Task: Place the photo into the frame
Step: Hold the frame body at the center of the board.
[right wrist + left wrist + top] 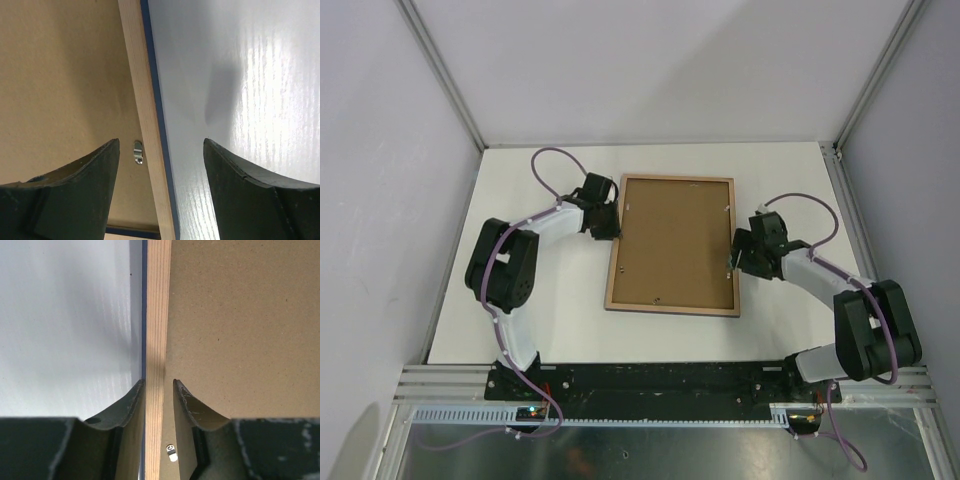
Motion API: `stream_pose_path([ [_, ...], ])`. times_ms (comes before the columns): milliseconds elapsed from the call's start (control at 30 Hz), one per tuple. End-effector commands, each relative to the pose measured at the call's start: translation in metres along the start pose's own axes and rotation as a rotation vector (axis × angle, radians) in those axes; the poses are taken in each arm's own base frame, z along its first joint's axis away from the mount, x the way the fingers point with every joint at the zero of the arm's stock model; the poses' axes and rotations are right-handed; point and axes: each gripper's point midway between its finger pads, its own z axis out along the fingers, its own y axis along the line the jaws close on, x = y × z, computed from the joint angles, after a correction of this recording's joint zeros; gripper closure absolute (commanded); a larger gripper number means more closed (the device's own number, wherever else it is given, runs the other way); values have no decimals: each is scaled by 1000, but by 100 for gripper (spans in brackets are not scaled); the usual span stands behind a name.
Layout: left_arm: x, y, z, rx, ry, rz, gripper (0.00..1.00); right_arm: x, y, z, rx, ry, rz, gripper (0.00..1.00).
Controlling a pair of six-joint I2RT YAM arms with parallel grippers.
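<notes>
I judge the frame point(156, 315) light, stiff and slick-faced, best pinched by its wooden rails: left gripper point(159, 390) sits narrow astride one, its grip uncertain, while right gripper point(161, 142) gapes wide over the other.

Narrow left hand point(159, 390), wide right hand point(161, 145)

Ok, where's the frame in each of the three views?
Top external: the frame lies back-up, mid-picture.
Left wrist: its wooden rail runs vertically through the centre.
Right wrist: the same kind of rail slants from top centre down to the bottom edge.
Shared landmark: the brown backing board inside the frame.
</notes>
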Motion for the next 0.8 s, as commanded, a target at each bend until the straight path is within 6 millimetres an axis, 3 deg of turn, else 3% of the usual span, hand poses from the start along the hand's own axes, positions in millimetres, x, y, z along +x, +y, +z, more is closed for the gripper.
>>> stream_pose_path([
  [0, -2, -3, -8, -5, -21, 37, 67, 11, -4, -1, 16, 10, -31, 27],
  [267, -1, -3, -7, -2, -14, 36, 68, 28, 3, 5, 17, 36, -63, 29],
  [533, 2, -3, -5, -3, -7, 34, 68, 36, -2, 10, 59, 50, -87, 33],
  [767, 3, -3, -4, -1, -1, 31, 69, 36, -7, 11, 94, 39, -96, 50],
])
